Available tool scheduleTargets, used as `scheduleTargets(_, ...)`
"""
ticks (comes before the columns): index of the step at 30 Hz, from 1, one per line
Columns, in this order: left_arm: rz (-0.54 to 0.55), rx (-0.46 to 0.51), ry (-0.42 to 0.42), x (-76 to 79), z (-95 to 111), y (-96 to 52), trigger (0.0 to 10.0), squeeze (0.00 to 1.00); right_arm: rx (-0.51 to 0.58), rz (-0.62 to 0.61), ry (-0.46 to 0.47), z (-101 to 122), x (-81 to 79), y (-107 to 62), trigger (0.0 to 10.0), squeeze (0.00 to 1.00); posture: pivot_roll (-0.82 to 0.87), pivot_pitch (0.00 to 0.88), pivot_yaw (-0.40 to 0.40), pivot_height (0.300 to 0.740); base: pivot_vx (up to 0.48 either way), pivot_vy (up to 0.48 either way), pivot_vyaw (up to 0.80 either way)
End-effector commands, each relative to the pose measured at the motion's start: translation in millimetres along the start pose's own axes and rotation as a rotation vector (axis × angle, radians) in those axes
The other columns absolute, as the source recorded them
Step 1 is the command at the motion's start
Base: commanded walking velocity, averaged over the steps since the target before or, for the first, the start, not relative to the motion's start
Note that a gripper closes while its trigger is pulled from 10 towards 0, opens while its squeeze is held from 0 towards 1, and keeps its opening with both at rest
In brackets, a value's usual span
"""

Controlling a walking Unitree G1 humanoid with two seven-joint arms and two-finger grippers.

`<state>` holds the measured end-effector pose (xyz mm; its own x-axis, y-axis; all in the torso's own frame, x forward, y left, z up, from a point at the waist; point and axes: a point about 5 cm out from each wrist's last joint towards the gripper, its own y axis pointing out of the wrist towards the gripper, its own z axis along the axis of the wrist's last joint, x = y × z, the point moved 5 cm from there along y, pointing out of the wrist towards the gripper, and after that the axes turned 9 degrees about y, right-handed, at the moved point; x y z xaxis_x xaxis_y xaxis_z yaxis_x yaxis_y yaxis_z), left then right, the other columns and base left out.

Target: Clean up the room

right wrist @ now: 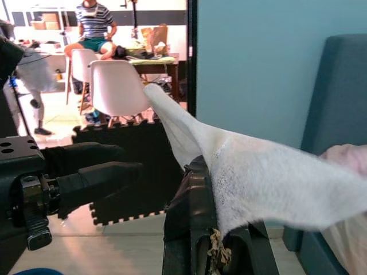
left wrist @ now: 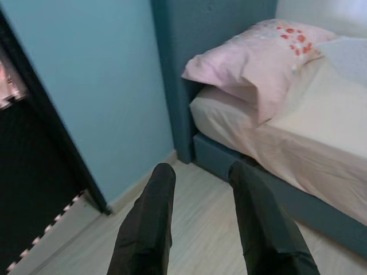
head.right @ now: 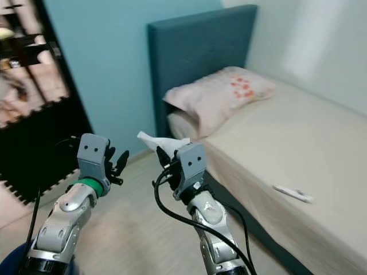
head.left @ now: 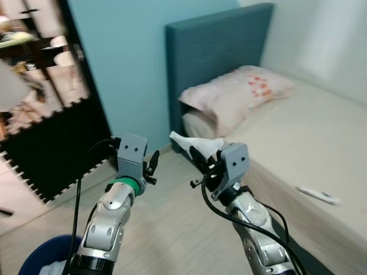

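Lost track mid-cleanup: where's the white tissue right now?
The white tissue is pinched in the right gripper, held up over the floor beside the bed, right of the left gripper.

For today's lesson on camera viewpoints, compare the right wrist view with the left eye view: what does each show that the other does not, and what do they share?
Right wrist view alone: a seated person at a table and dry debris pinched under the white tissue.
Left eye view alone: a small white object on the bed.
Shared: the right gripper shut on the tissue, the open left gripper, the black mat, white chairs, the pillow, the bed and a blue bin.
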<state>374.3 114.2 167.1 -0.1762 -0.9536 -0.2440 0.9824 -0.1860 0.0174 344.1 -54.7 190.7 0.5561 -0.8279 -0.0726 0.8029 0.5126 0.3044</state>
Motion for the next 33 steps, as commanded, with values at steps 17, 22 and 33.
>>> scheduleTargets(17,0.013,-0.017,0.023,-1.9,-3.0,0.1,10.0,0.0,-0.015,-0.026,0.042,-7.0,4.5,-3.8,10.0,0.0,-0.12,0.011,0.077,0.714,0.0,0.0,0.67)
scheduleTargets(22,0.012,-0.017,0.03,-1.9,-2.5,1.8,10.0,0.0,-0.01,-0.038,0.043,-5.8,7.6,-4.0,10.0,0.0,-0.12,0.007,0.082,0.714,0.0,0.0,0.67)
scheduleTargets(33,0.01,-0.014,0.036,-1.9,-1.6,2.3,10.0,0.0,-0.009,-0.04,0.046,-6.5,7.8,-4.2,10.0,0.0,-0.12,0.004,0.083,0.714,0.0,0.0,0.66)
